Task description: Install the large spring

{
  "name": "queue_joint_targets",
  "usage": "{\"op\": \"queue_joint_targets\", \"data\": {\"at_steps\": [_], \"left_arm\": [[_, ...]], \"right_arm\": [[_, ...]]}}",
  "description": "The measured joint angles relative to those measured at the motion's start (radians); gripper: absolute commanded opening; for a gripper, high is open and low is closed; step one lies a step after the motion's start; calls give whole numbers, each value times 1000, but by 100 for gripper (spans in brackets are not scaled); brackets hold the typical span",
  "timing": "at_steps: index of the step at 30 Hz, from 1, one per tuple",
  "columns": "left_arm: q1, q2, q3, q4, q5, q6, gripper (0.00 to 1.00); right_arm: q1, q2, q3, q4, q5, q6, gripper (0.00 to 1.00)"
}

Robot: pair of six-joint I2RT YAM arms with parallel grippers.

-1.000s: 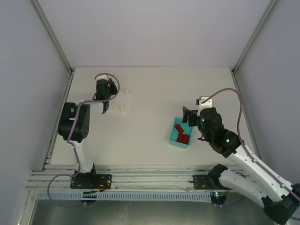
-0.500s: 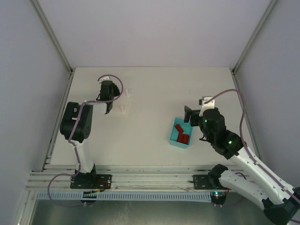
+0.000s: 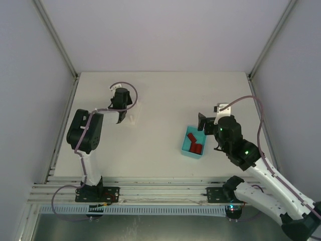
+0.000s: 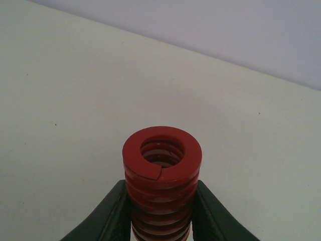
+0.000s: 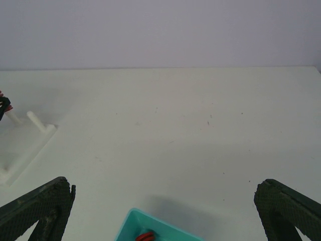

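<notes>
My left gripper (image 4: 161, 203) is shut on the large red coil spring (image 4: 162, 168), whose open end points toward the wrist camera. In the top view the left gripper (image 3: 120, 114) hangs at the white peg stand (image 3: 132, 118) at the back left, and the spring is hidden under the wrist. The stand's base and pegs show in the right wrist view (image 5: 31, 131). My right gripper (image 3: 202, 123) is open and empty, just right of the teal bin (image 3: 186, 150); its jaws stand wide apart in the right wrist view (image 5: 163, 201).
The teal bin holds several smaller red springs (image 3: 194, 144); its far corner shows in the right wrist view (image 5: 131, 221). White enclosure walls stand at the table's back and sides. The aluminium rail with the arm bases (image 3: 150, 193) runs along the near edge.
My left gripper has moved right and slightly nearer, over the peg stand, and turned; the spring's red no longer shows from above. The right arm has barely shifted.
</notes>
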Motion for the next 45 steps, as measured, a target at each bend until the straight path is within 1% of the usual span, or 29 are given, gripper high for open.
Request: {"op": "queue_joint_targets", "data": {"at_steps": [2,6,15,18,19,21,22,23,27,29,31,33,35,38,41,45], "left_arm": [[-13,0,0,-7,-25,-4,41],[-25,0,0,-12,-53,-20,49],[-24,-6,-1,-26,-55,-16,59],[-24,-53,-15,-47,-30,1,64],[-24,-79,-22,-59,-20,8,67],[-25,-141,-33,-75,6,20,80],[-25,-179,-40,-82,24,24,94],[-26,-216,-50,-86,42,31,100],[-32,-371,-125,-94,146,32,99],[-44,-436,-172,-98,194,33,99],[-66,-500,-225,-116,232,31,99],[-92,-555,-267,-142,266,24,99],[-116,-606,-299,-169,290,10,99],[-156,-675,-351,-183,323,-5,99],[-194,-717,-397,-182,350,-23,99],[-230,-727,-471,-149,394,-42,99]], "right_arm": [[-4,3,0,0,-2,0,99],[-12,14,0,0,-8,4,99],[-28,40,-4,0,-29,18,99],[-34,68,-4,0,-47,21,99],[-37,78,-3,0,-56,22,99],[-43,101,-3,-1,-80,25,99],[-46,114,-3,-3,-93,26,99],[-47,129,0,-8,-107,27,99],[-53,231,61,-67,-174,29,100],[-54,291,118,-120,-207,28,96],[-55,345,180,-176,-234,27,89],[-55,391,232,-225,-260,27,77],[-57,425,255,-264,-294,29,61],[-58,469,258,-327,-351,34,45],[-58,518,258,-383,-380,39,36],[-58,563,245,-428,-389,44,30]]}}
